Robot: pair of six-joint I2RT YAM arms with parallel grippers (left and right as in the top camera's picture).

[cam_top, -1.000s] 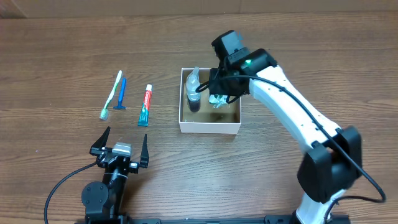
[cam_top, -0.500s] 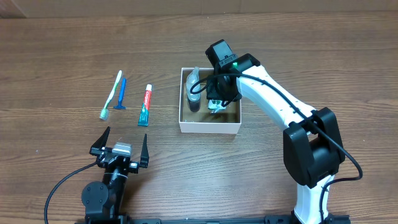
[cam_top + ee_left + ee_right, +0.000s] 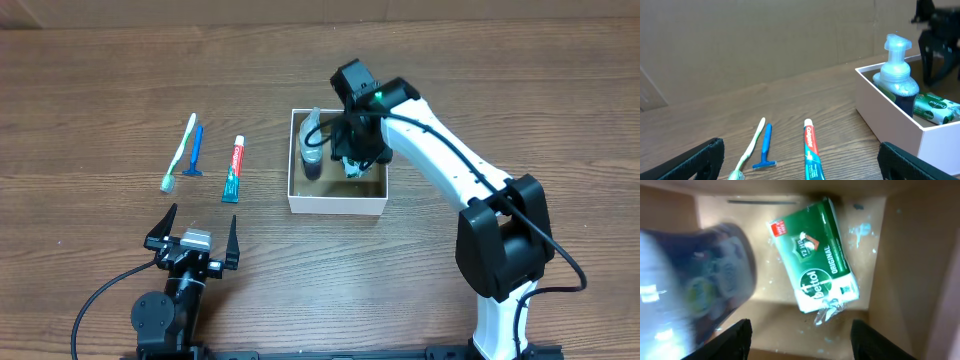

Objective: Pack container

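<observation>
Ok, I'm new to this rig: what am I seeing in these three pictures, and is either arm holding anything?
This is a two-armed robot at a wooden table. The overhead picture looks down from above; the other two come from a camera on each wrist, looking past that arm's own tool. The right tool hangs open over the container, a white box holding a pump bottle and a green soap pack; it grips nothing. The left tool sits open and empty, touching nothing. Left of the box lie a toothbrush, a blue razor and a toothpaste tube, not yet packed.
</observation>
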